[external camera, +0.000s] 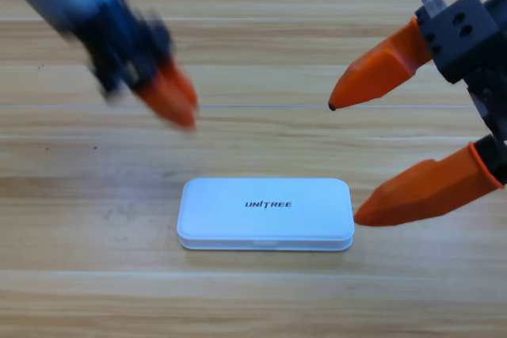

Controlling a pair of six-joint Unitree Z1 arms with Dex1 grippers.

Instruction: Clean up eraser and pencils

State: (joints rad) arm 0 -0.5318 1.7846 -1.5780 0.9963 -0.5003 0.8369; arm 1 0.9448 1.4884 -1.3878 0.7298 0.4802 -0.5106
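high view. showed the white case (265,213) shut and flat on the wooden table (253,298), lower middle. found neither eraser nor pencils anywhere in sight; judged them to be inside the shut case, though could not confirm it. could therefore give no heading for the pencils themselves; if inside, would have had to lie along the case's long axis, which ran left to right across the view, lettering upright to the camera.

placed the left gripper (168,99) up and to the left of the case, well apart from it, with nothing seen in its hold; could not tell how far open it was. placed the right gripper (344,162) at the right edge, waiting, spread wide and empty, lower jaw tip just beside the case's right end.

risks, as judged: a lid not fully latched, springing up with no pressure on it; a nudge from the near right jaw tip, sliding or turning the case; a sweeping left arm clipping the lid on any return pass.
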